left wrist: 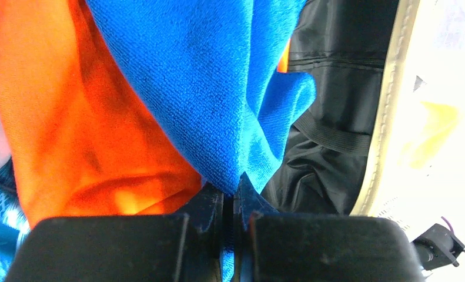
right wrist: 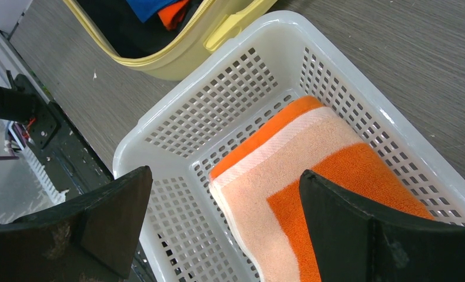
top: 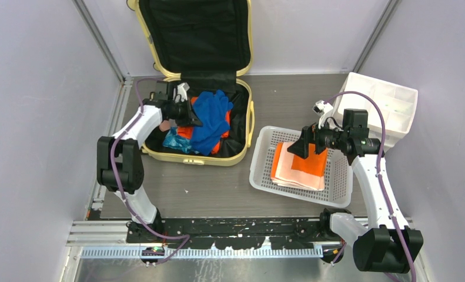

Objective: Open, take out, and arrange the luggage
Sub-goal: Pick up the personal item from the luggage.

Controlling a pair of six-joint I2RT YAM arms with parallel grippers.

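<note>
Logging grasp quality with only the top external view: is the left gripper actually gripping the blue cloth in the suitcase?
Observer: Yes; its wrist view shows the left gripper shut on a fold of the blue cloth.
Operator: What flanks that fold?
Observer: Orange cloth on one side, the black lining of the luggage on the other.
Operator: And the right gripper?
Observer: Open above the white basket, over the folded orange towel, holding nothing.
</note>
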